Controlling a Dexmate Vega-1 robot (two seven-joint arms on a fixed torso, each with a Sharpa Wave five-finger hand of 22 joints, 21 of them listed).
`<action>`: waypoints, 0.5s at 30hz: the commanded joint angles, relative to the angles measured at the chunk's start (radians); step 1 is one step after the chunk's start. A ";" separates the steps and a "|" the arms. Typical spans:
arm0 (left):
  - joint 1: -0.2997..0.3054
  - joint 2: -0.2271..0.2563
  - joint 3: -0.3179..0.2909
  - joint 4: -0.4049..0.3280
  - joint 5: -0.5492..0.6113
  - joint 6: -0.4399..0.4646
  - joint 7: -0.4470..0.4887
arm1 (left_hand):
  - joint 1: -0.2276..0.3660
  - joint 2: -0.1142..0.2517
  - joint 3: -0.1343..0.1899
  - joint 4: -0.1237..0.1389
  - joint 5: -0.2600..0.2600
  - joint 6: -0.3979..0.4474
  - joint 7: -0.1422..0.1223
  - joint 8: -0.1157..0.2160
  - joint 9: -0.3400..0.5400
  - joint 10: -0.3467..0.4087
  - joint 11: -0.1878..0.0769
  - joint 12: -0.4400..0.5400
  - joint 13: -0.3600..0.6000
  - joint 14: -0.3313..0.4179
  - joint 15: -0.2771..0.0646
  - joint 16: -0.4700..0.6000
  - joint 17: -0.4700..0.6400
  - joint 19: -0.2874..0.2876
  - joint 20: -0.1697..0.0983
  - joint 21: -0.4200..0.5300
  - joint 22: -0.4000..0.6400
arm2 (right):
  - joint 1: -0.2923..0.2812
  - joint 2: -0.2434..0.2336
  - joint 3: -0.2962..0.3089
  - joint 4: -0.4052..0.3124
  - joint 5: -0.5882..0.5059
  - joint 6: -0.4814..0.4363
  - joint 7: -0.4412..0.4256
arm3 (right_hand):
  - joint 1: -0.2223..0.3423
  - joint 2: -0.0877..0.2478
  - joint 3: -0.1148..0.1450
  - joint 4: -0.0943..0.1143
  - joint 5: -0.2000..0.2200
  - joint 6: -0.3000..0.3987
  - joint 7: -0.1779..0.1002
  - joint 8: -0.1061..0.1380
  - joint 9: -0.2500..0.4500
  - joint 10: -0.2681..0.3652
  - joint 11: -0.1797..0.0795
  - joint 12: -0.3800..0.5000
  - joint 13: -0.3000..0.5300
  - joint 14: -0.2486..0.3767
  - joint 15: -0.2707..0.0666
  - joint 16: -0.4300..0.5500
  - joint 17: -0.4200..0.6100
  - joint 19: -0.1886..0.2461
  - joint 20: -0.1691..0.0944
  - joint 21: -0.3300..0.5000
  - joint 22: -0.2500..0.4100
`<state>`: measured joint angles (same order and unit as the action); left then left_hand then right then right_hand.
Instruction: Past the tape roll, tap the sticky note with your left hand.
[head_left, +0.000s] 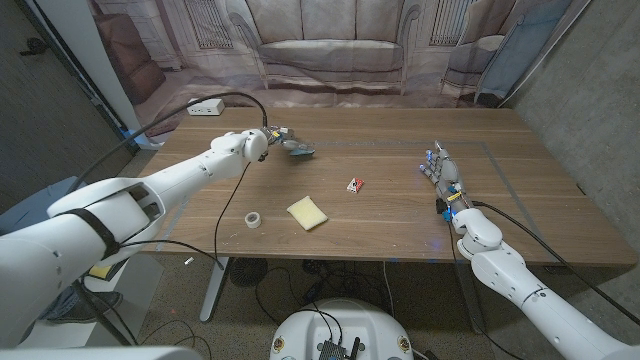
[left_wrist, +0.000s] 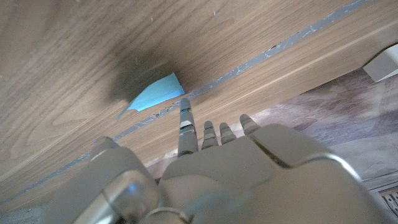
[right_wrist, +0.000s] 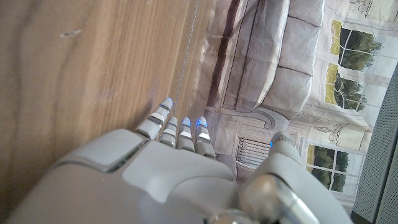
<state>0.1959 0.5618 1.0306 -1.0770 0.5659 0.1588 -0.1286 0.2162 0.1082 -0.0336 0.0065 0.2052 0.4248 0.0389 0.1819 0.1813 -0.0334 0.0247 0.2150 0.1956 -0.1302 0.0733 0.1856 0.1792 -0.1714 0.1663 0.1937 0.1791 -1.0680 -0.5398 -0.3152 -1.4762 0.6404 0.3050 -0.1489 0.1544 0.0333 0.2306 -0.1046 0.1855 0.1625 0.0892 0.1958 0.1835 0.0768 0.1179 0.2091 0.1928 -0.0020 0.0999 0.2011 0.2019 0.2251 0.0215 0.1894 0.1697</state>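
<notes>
Fingers released and grasping nothing, left hand (head_left: 283, 141) hovers upper-centre above the table (head_left: 400, 215), beyond tape roll (head_left: 254, 220), likely approaching sticky note (head_left: 307, 212); right hand (head_left: 442, 172) waits open.

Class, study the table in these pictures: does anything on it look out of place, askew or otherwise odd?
Mildly odd: the left hand hovers over a blue sticky note near the table's far edge, while the yellow sponge lies askew nearer the front, beside the tape roll. A small red-and-white item lies alone mid-table. Nothing is spilled or damaged.
</notes>
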 joint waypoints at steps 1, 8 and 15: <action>0.017 0.005 -0.011 -0.049 0.010 0.008 -0.007 | 0.006 0.002 0.006 0.001 0.003 -0.005 -0.003 -0.001 0.001 0.005 0.004 0.007 0.003 0.002 -0.002 0.007 0.002 -0.050 0.010 0.007 0.005 | -0.009 -0.001 0.006 -0.005 0.002 0.008 -0.002 | -0.004 0.006 0.000 -0.006 0.004 0.009 -0.003 -0.001 0.006 0.010 0.002 -0.002 0.005 0.007 0.006 0.004 0.006 0.005 0.005 0.005 0.003; 0.017 -0.010 -0.008 -0.057 0.019 -0.002 -0.003 | 0.007 0.002 0.007 0.001 0.003 -0.007 -0.005 0.000 0.001 0.003 0.005 0.006 0.003 0.000 -0.002 0.006 0.002 -0.052 0.009 0.007 0.005 | -0.014 0.000 0.008 -0.007 0.003 0.014 -0.002 | -0.003 0.006 0.001 -0.007 0.005 0.009 -0.002 -0.001 0.006 0.009 0.002 -0.002 0.005 0.007 0.006 0.003 0.006 0.005 0.004 0.006 0.003; 0.018 -0.025 -0.006 -0.038 0.017 -0.009 0.002 | 0.009 0.003 0.008 0.000 0.003 -0.003 -0.004 0.003 0.001 0.001 0.010 0.005 0.003 0.000 -0.001 0.006 0.002 -0.050 0.004 0.008 0.005 | -0.028 -0.002 0.014 -0.018 0.002 0.017 -0.013 | -0.004 0.006 0.000 -0.007 0.004 0.009 -0.002 -0.001 0.006 0.009 0.002 -0.002 0.005 0.007 0.006 0.003 0.006 0.005 0.004 0.006 0.003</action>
<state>0.2107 0.5538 1.0225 -1.1208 0.5786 0.1622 -0.1320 0.2161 0.1081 -0.0296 0.0107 0.2052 0.4194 0.0336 0.1818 0.1813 -0.0336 0.0248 0.2150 0.1956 -0.1303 0.0732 0.1856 0.1792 -0.1713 0.1663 0.1937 0.1791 -1.0793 -0.5396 -0.3091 -1.4820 0.6419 0.3163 -0.1510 0.1544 0.0333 0.2307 -0.1046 0.1855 0.1625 0.0892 0.1958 0.1835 0.0768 0.1179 0.2091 0.1928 -0.0020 0.0999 0.2011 0.2019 0.2251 0.0215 0.1894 0.1697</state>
